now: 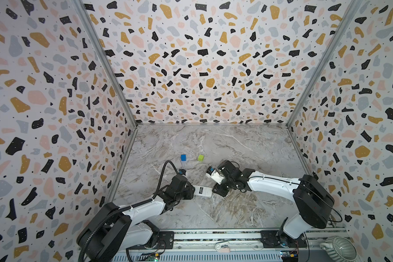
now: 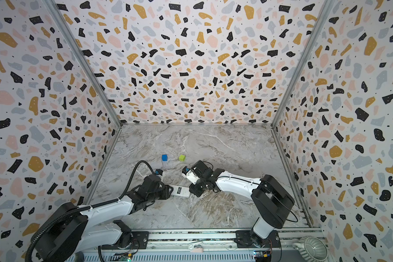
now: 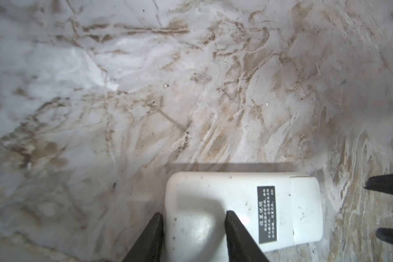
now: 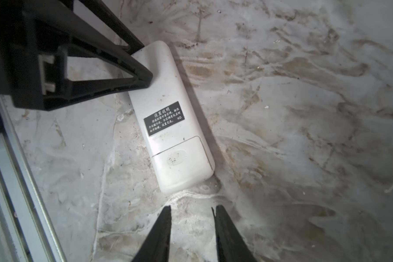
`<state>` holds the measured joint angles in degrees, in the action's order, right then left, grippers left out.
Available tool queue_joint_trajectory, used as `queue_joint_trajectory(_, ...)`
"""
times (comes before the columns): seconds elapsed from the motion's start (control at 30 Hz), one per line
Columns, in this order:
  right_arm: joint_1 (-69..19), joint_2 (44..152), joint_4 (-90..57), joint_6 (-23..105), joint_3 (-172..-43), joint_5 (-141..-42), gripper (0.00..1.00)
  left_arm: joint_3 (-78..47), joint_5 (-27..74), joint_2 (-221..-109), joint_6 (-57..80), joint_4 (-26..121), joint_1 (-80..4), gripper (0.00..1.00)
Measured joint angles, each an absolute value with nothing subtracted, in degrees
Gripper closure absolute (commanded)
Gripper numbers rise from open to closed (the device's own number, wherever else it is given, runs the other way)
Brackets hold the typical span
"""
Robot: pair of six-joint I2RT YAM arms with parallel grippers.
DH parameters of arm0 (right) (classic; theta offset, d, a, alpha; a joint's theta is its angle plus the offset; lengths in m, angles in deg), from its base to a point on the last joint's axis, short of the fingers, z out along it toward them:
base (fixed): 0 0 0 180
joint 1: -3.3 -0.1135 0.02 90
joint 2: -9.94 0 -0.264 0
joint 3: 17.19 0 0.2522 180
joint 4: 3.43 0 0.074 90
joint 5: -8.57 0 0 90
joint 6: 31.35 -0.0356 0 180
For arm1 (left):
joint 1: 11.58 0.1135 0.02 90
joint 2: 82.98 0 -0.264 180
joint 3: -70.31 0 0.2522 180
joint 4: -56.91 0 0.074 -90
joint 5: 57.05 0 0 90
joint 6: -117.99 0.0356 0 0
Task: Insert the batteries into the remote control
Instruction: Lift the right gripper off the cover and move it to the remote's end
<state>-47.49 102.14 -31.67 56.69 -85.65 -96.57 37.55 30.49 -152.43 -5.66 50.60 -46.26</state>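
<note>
The remote control (image 1: 202,191) (image 2: 179,191) lies on the marble table with its plain white back up, a black label on it and its end cover (image 4: 182,158) closed. My left gripper (image 1: 192,189) (image 3: 194,215) is shut on one end of the remote control (image 3: 247,204); one finger sits at the end edge and the other rests on the back. My right gripper (image 4: 192,208) (image 1: 214,190) hovers just off the cover end of the remote control (image 4: 173,118), jaws a little apart with only table between them. The batteries are out of view.
A blue cube (image 1: 183,157) and a green cube (image 1: 200,157) sit on the table behind the arms. Patterned walls close in three sides. A metal rail (image 1: 213,237) runs along the front, with a grey ribbed pot (image 1: 338,249) at its right end.
</note>
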Motion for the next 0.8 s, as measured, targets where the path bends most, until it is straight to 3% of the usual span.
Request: queue_joint_trajectory(0.8, -47.49, 108.15, -26.64, 55.03, -85.60, -99.54, 0.74, 37.55, 30.47, -152.43, -5.66, 50.66, -46.26, 0.54)
